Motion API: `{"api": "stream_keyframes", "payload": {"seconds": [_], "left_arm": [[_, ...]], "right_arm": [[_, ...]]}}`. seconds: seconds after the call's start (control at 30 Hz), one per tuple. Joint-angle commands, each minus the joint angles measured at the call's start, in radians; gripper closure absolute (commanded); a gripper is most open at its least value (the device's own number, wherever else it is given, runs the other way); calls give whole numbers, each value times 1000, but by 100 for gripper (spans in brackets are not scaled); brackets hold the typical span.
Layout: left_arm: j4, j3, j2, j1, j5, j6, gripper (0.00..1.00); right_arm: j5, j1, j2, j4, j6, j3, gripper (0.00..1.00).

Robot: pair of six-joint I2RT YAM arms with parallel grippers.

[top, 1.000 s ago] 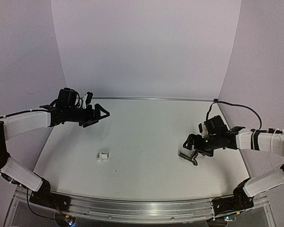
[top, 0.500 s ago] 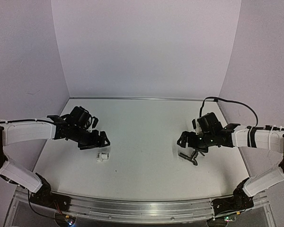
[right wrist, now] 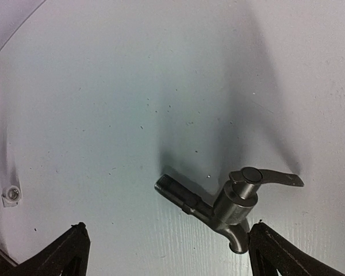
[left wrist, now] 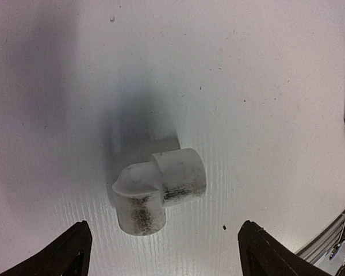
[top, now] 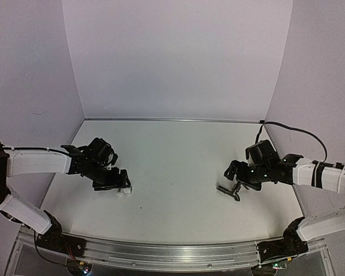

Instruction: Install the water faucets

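Note:
The dark grey metal faucet [right wrist: 224,208] lies on the white table, lever handle to the right, threaded stem pointing left; it also shows in the top view [top: 229,191]. My right gripper [right wrist: 167,253] hovers just above it, open, jaws wide apart on either side, spout close to the right finger; in the top view the gripper [top: 234,180] is over the faucet. The white plastic elbow fitting [left wrist: 158,188] lies on the table, also seen in the top view [top: 123,192]. My left gripper [left wrist: 161,256] is open and low over it, jaws on either side, not touching.
The white table [top: 172,161] is enclosed by white walls at the back and sides. A metal rail [top: 161,250] runs along the near edge. The right arm's black cable [top: 293,131] loops above the table's right side.
My left arm swung down and toward the near left, coming low over the white fitting. My right gripper shifted slightly around the faucet. Neither object moved.

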Motion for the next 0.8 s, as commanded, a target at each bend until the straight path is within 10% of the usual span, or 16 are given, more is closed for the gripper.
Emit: {"api": "stream_keyframes", "payload": {"seconds": [0.0,0.5,0.77], "left_arm": [[4,18,63,-11,2,22,15],[2,104,242,-30,-98,136,40],[8,150,257,-30,-58,157,87]], "right_arm": [[35,3,-47,-35,20,-27,2],[-9,4,-44,-25,-52,-4,2],[-98,37,-36,92,-130,-1,2]]}}
